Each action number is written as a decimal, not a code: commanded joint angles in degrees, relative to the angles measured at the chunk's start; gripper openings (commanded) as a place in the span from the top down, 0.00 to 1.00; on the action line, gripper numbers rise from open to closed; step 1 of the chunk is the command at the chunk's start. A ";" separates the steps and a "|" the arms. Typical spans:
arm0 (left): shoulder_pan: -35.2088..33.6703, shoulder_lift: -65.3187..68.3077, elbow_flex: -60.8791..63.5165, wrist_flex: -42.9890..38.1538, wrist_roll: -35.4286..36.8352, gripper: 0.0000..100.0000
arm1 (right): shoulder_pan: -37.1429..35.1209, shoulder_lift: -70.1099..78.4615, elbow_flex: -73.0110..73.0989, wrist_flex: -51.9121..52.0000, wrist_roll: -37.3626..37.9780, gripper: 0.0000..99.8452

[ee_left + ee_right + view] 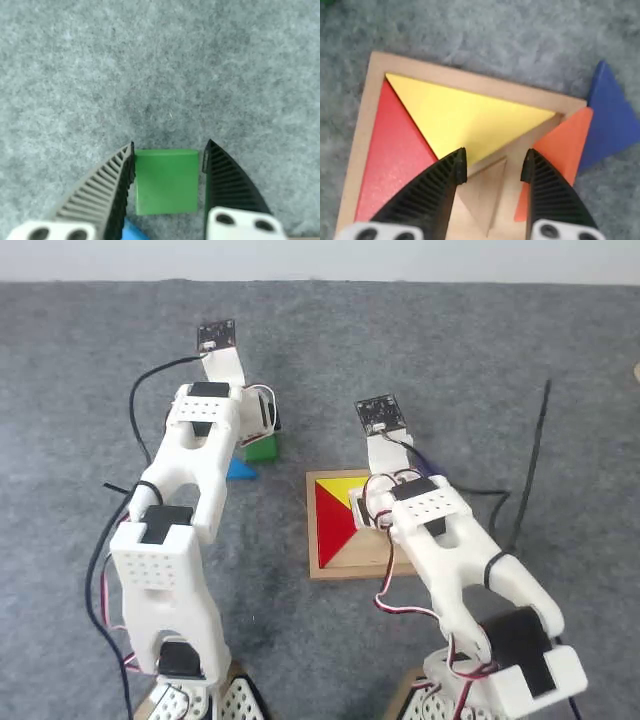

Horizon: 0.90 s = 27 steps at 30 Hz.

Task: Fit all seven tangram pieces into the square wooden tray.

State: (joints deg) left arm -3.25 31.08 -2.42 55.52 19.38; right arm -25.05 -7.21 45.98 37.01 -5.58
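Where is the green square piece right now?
The green square lies on the carpet between the fingers of the left gripper, left of the wooden tray in the high view, a light blue piece beside it.

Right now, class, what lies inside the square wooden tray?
A red triangle, a yellow triangle and a wood-coloured triangle lie inside the tray. An orange piece overlaps one corner. The fingers of the right gripper cover the rest.
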 commanded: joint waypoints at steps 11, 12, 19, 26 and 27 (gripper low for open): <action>0.26 -1.76 -0.22 -0.97 -0.70 0.78 | -1.80 -12.97 2.29 2.77 0.18 0.81; 0.26 -1.76 -0.22 -0.97 -0.70 0.78 | -1.80 -15.60 3.34 2.77 0.18 0.81; 0.26 -1.76 -0.22 -0.97 -0.70 0.78 | 4.18 -27.38 10.55 -2.59 0.53 0.81; 0.26 -1.76 -0.22 -0.97 -0.70 0.78 | 4.35 -17.01 11.87 -10.51 2.20 0.81; 0.26 -1.76 -0.22 -0.97 -0.70 0.78 | 4.26 -15.60 11.69 -11.65 3.08 0.81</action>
State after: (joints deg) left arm -3.25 31.08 -2.42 55.52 19.38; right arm -21.45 -25.67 58.55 29.10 -4.97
